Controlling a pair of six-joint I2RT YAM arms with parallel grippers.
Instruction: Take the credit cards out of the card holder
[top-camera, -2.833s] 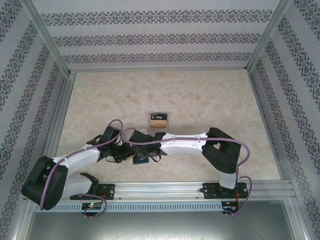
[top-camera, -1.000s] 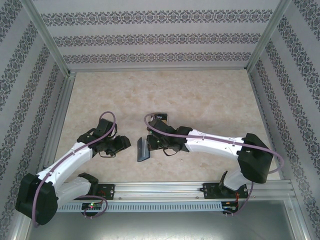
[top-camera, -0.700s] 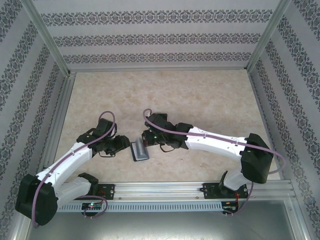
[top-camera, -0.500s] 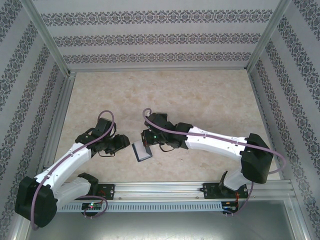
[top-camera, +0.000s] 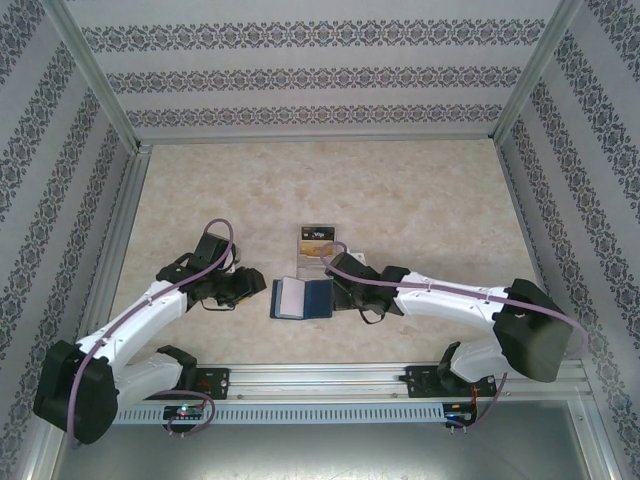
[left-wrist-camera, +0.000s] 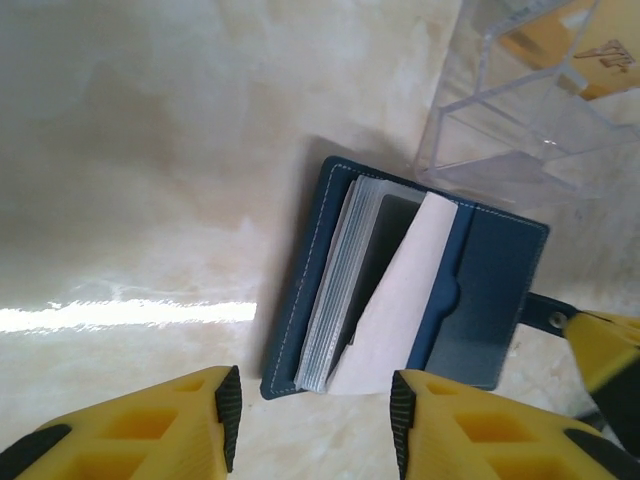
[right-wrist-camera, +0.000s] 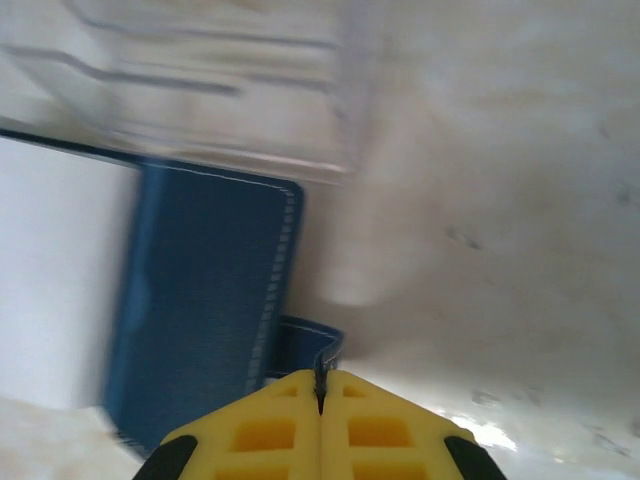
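Yellow fingers of the right gripper (right-wrist-camera: 320, 388) are pressed together with no gap, pinching the little side tab (right-wrist-camera: 308, 345) of the card holder (right-wrist-camera: 205, 295). From the left wrist camera, one of those fingers sits at the tab's outer end, beside its small snap. The left gripper (left-wrist-camera: 313, 408) is spread wide and holds nothing. Its two yellow fingers (left-wrist-camera: 190, 415) hang just short of the holder's nearest edge, apart from it.

Between the two grippers, the card holder (top-camera: 301, 297) lies opened flat on the tabletop (top-camera: 420, 200), about midway between the left and right edges and closer to the near edge than the far one. Its navy cover with pale stitching faces up on the right gripper's side. On the left gripper's side is a stack of thin clear-edged leaves. The credit cards (left-wrist-camera: 390, 228) are in the holder, one dark face showing in the middle, half covered by a pale flap (left-wrist-camera: 395, 320) lying slantwise across it. How many cards there are cannot be told.

Just beyond the holder, toward the far edge, stands a clear acrylic stand (top-camera: 318, 243). Its base is right by the holder's corner, and an orange-yellow card (left-wrist-camera: 560, 40) sits inside it.
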